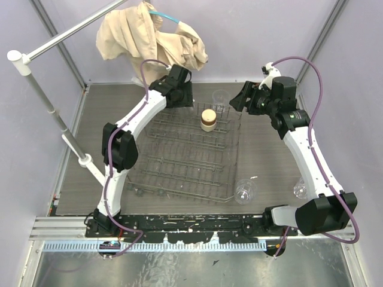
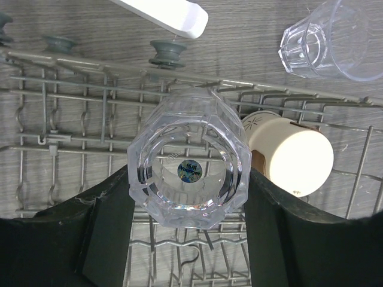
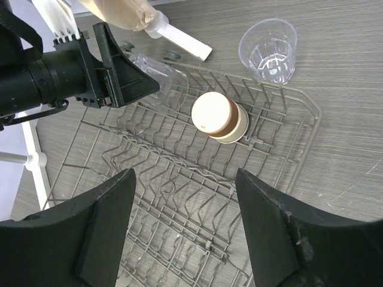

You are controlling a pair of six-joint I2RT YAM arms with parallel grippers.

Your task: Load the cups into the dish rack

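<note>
The grey wire dish rack lies mid-table. A tan-brown cup stands upside down in its far right part. My left gripper is over the rack's far edge, shut on a clear cup held with its base toward the camera. My right gripper is open and empty, above the rack's far right corner. A clear cup stands upright on the table behind the rack. Another clear cup lies by the rack's near right corner. A third sits beside my right arm.
A beige cloth hangs from a white pole stand at the back left. A white flat handle lies on the table just behind the rack. Purple walls enclose the table on three sides.
</note>
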